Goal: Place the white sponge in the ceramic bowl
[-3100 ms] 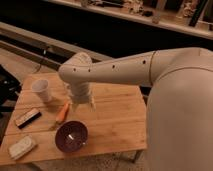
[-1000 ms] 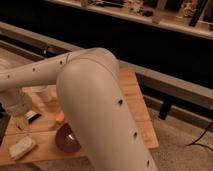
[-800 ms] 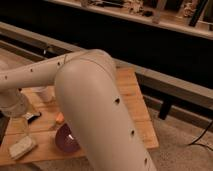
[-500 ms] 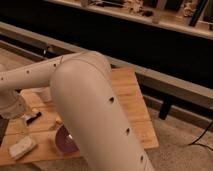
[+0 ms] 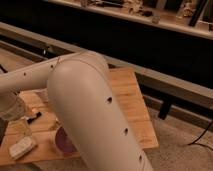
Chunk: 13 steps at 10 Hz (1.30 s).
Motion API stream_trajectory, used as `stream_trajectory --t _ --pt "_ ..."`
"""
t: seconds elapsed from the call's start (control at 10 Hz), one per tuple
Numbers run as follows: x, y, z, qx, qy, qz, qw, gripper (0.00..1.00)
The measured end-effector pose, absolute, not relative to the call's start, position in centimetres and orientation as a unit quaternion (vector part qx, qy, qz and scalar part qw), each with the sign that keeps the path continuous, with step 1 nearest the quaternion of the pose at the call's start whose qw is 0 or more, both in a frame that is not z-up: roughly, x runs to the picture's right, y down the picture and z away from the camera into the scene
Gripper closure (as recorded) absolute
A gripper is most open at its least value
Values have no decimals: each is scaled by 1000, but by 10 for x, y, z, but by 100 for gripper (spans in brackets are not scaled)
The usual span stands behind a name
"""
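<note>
Lying flat on the wooden table [image 5: 130,92], the white sponge [image 5: 22,147] sat just below the gripper [image 5: 18,127], near the table's front-left corner. Nothing held it; it lay loose on the boards, so a take from above looked open. Contact between the two could not be made out. The gripper hung over the sponge with the wrist pointing down, a sensible stance for a top grasp on a soft, low block. It was partly open, not clenched. The ceramic bowl [image 5: 63,141] stood to the right of the gripper in the view, near the sponge but apart from it. Only its left part showed; the rest was behind the robot's arm [image 5: 95,115]. The visible part looked empty, the hidden part unknown. A black-and-white bar [image 5: 32,116] lay just beyond the gripper, toward the table's middle, off the line to the bowl. Judgement: sponge not yet in the bowl; a grasp and a short carry rightward remained
</note>
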<state>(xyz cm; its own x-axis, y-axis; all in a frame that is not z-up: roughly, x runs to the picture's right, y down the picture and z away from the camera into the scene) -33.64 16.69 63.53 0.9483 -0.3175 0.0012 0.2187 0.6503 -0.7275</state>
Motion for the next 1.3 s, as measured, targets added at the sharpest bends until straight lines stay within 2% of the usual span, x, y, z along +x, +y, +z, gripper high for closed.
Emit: stream_trajectory --t 0.4,1.0,1.3 --pt "-357 187 629 -365 50 -251 895 35" --pt "-394 207 633 -285 -72 -324 899 35" --pt "-403 224 636 -283 -104 -358 884 35"
